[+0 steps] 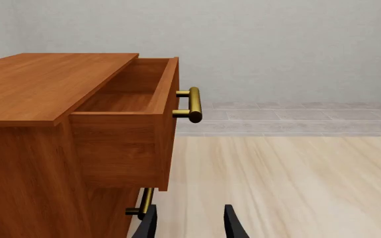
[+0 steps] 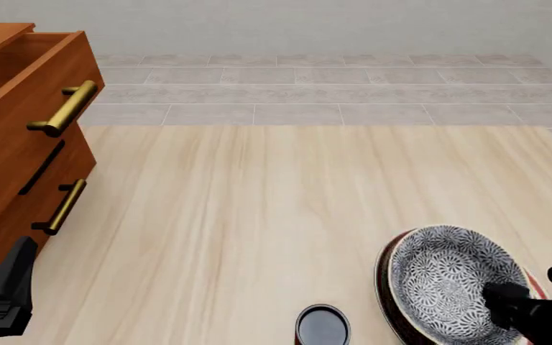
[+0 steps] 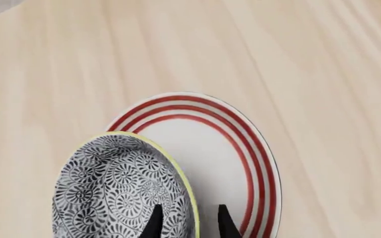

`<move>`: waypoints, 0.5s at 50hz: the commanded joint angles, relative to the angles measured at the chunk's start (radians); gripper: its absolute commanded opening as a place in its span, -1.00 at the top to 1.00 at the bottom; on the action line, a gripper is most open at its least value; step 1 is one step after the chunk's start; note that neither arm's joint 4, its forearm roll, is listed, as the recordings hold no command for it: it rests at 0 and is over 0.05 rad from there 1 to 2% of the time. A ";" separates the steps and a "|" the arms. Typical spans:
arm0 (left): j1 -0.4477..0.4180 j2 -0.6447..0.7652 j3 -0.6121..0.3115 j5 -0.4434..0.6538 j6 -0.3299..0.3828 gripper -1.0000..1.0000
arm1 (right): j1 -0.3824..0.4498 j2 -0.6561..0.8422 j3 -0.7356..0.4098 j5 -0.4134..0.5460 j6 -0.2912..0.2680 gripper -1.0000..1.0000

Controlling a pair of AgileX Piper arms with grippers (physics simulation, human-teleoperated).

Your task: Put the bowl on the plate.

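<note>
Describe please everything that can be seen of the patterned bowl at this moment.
The bowl is round and deep, plain dark outside and covered inside with a dense grey-and-white floral pattern, with a pale yellowish rim; it looks like glazed ceramic. It appears empty. It sits tilted over the plate, overlapping one side of it so part of the red-ringed rim stays uncovered. The right gripper has one finger inside the bowl and one outside, straddling the rim. Whether the bowl's base rests on the plate cannot be told.

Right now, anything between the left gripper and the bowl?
Only the small dark cup, sitting near the bowl and plate. The rest of the stretch from the left gripper is bare tabletop, per the front view.
</note>
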 commanded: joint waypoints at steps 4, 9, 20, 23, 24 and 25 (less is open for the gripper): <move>0.000 0.000 0.000 0.000 0.000 -1.00 | -0.005 0.035 -0.006 -0.027 -0.013 -1.00; 0.000 0.000 0.000 0.000 0.000 -1.00 | 0.005 0.029 -0.011 -0.021 -0.012 -1.00; 0.000 0.000 0.000 0.000 0.000 -1.00 | 0.005 0.018 -0.025 -0.004 -0.015 -1.00; 0.000 0.000 0.000 0.000 0.000 -1.00 | -0.017 0.018 -0.042 0.006 -0.033 -1.00; 0.000 0.000 0.000 0.000 0.000 -1.00 | -0.023 0.010 -0.053 0.018 -0.036 -1.00; 0.000 0.000 0.000 0.000 0.000 -1.00 | -0.026 0.009 -0.058 0.023 -0.039 -1.00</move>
